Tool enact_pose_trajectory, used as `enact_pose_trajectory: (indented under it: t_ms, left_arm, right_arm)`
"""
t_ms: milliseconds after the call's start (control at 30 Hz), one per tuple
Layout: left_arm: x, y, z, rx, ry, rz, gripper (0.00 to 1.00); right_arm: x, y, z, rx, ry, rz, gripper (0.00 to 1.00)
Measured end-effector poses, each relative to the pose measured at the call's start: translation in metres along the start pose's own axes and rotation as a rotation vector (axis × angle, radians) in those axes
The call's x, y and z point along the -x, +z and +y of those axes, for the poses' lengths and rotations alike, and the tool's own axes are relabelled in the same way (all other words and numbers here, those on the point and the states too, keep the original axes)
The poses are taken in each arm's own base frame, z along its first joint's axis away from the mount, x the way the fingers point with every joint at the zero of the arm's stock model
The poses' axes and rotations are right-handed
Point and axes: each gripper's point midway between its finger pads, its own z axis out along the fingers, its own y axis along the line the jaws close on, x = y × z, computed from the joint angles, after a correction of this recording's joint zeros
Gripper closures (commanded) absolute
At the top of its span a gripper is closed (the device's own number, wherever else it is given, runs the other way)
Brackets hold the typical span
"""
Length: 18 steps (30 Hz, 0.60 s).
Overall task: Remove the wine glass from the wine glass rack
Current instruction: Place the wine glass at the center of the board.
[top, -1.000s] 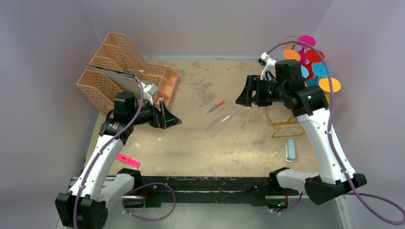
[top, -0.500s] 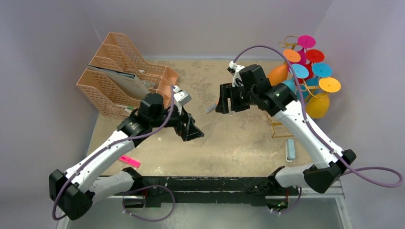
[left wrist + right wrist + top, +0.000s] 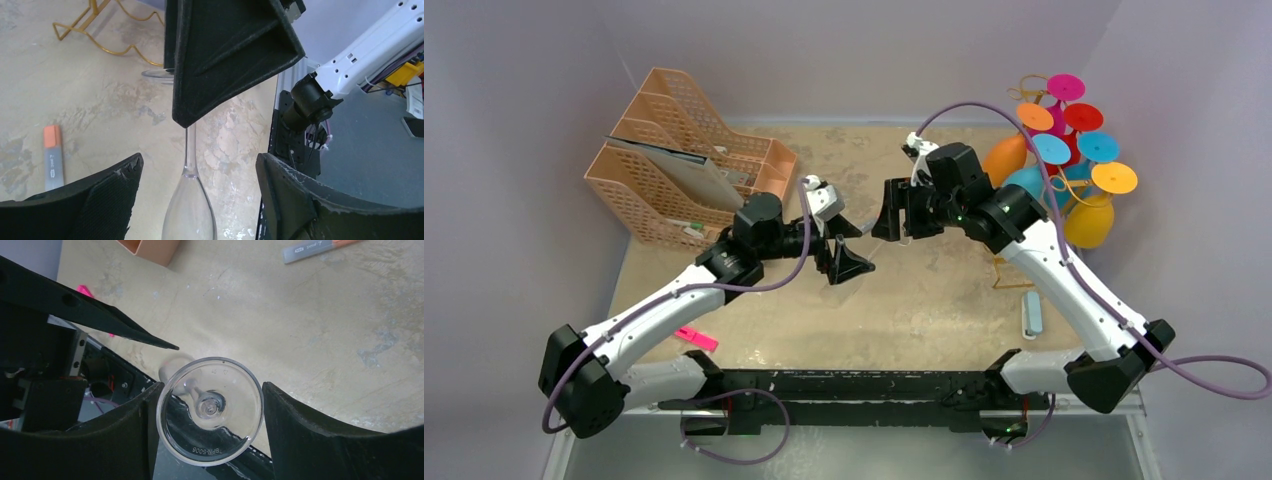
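Well, this is how things stand with me:
- Raised letters run along the rim of the foot of the clear wine glass (image 3: 210,407). I read "BPN-5006".
- The grey marker (image 3: 307,249) with the orange cap lies on the table (image 3: 924,300). It carries a line of print too small to read.
- My right gripper (image 3: 212,387) has the wine glass by its foot, with a finger pressed against each side of the rim. The stem points away towards my left arm.
- My left gripper (image 3: 197,160) stands wide around the bowl end, a finger on each side and a gap to the glass. It touches nothing.
- So the wine glass is off its stand, tilted bowl-down in the air over the middle of the table, between my two grippers.
- The gold wine glass rack (image 3: 106,50) stands at the far right of the table. Coloured glasses (image 3: 1099,147) hang on it foot-up: orange, pink, red, blue and yellow.
- The peach file organiser (image 3: 639,195) at the far left holds a grey folder (image 3: 694,170) leaning in one slot.
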Motion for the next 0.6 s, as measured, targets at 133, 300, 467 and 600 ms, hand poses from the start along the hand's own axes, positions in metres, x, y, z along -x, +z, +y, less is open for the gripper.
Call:
enact_pose_trajectory:
  t_ms: [133,300,467,600]
  left_arm:
    - [-0.004,0.005,-0.001,-0.034,0.026,0.007,0.3]
    - [-0.014,0.011,0.0,-0.067,0.043,0.031,0.42]
    - [-0.024,0.02,0.004,-0.091,0.047,0.05,0.64]
    - [-0.031,0.023,0.004,-0.115,0.036,0.067,0.87]
  right_arm:
    - [0.001,-0.004,0.003,0.017,0.008,-0.018,0.67]
    - [0.002,-0.007,0.01,0.056,0.021,-0.029,0.67]
    - [0.0,-0.006,0.013,0.074,0.029,-0.02,0.67]
    - [-0.001,-0.007,0.014,0.077,0.031,-0.02,0.67]
